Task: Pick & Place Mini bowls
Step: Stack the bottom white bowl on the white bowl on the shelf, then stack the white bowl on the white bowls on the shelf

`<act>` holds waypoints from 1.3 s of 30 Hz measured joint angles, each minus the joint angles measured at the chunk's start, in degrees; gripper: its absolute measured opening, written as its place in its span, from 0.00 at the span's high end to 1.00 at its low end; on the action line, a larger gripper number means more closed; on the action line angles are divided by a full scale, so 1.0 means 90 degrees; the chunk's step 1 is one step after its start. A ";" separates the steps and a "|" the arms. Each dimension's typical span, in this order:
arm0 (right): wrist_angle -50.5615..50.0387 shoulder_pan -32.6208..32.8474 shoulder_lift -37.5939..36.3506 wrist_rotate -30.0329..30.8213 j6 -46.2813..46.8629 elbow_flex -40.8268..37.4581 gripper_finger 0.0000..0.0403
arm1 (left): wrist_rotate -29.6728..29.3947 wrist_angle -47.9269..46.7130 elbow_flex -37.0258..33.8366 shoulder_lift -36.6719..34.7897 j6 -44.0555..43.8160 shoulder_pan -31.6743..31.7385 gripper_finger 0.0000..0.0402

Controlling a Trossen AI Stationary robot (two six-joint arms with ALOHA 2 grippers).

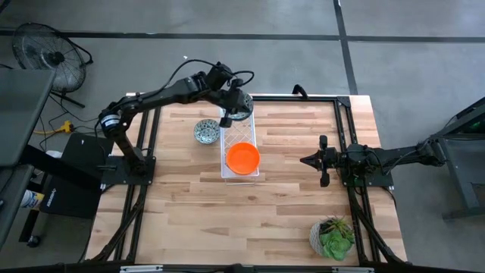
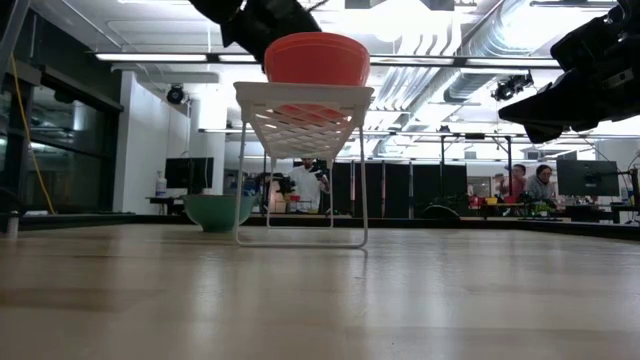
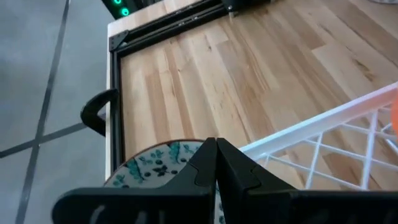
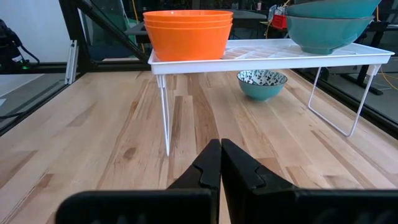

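Table seen as pale smooth wood planks; tray white plastic-looking lattice; orange bowls smooth, matt; patterned bowl glossy.

Pretty standard lab space: grey concrete floor with dark seam lines, a black floor fan off at about 10 o'clock from the table. Across the room, bright ceiling strip lights, exposed silver ducting, dark monitors, a few people at desks.
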 joint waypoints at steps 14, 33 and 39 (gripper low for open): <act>0.0000 0.0001 0.0000 -0.0001 0.0000 0.0000 1.00 | -0.0282 -0.0132 -0.0010 -0.0011 0.0032 0.0013 1.00; 0.0000 0.0000 -0.0001 -0.0001 0.0000 -0.0001 1.00 | -0.1762 -0.2851 -0.0005 -0.1308 0.0606 0.0730 1.00; 0.0000 0.0001 -0.0001 -0.0001 0.0000 -0.0001 1.00 | -0.1985 -0.3500 -0.0036 -0.1327 0.0532 0.1263 1.00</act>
